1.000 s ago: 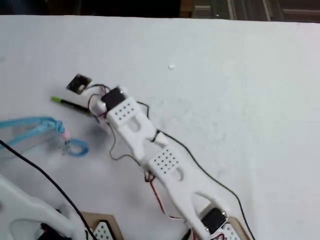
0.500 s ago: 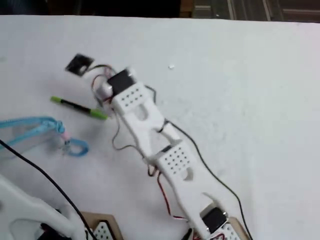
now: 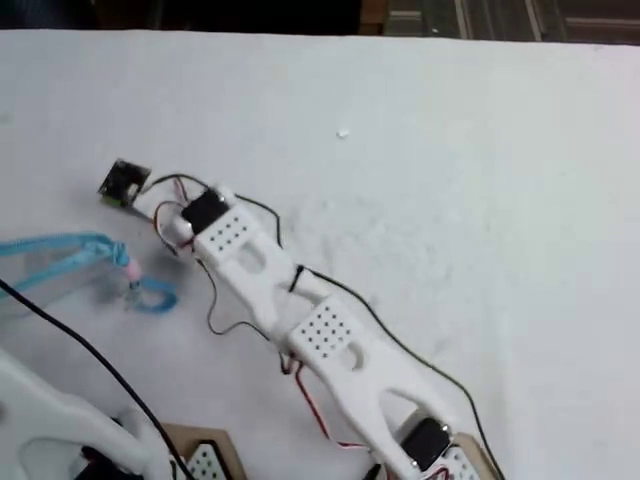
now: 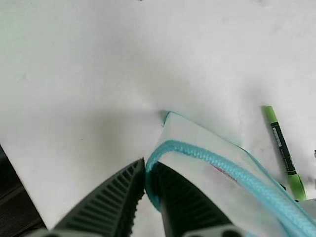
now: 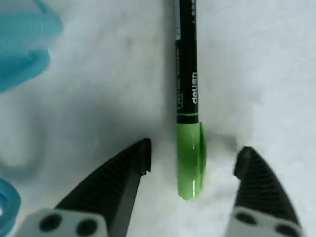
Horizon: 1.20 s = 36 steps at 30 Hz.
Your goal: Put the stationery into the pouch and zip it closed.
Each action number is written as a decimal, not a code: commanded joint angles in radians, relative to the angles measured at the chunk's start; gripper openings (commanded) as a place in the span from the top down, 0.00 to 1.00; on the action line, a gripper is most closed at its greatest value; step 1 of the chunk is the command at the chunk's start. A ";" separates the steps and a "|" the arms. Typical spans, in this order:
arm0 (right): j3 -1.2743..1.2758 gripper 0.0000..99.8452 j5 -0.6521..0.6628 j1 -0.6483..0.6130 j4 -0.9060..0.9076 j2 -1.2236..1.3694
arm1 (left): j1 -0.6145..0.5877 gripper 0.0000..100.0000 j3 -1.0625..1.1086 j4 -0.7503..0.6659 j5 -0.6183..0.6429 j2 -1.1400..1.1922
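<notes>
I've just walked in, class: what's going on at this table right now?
Two robot arms are working on packing stationery. The left pincer is clamped on the blue edge of the clear pouch. The right pincer is open, its jaws straddling the green cap end of the pen, which lies on the table, not yet gripped.

Robot test bench, looks like a lab or maker space to me.
I see a white-covered table (image 3: pixel 480 150), printed arm (image 3: pixel 330 345) with loose wiring (image 3: pixel 312 405), plywood mounts (image 3: pixel 180 434) at the near edge.
</notes>
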 commanded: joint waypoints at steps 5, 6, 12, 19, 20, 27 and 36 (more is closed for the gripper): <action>0.002 0.99 0.015 0.038 0.251 -0.081 | -0.001 0.98 -0.002 0.002 -0.006 0.002; 0.002 0.98 0.015 0.041 0.295 -0.097 | -0.001 0.98 -0.002 0.002 -0.006 0.002; 0.021 0.98 0.012 0.108 0.323 -0.248 | -0.001 0.98 -0.002 0.002 -0.006 0.002; 0.394 0.98 0.014 0.183 0.323 -0.512 | -0.001 0.98 -0.002 0.002 -0.008 0.002; 0.493 0.98 0.012 0.203 0.321 -0.555 | -0.001 0.98 -0.002 0.002 -0.008 0.002; 1.154 0.98 0.011 0.331 0.297 -0.911 | -0.001 0.98 -0.002 0.002 -0.006 0.002; 2.007 0.98 0.025 0.329 -0.108 -1.451 | 0.001 0.98 -0.002 0.002 -0.006 0.002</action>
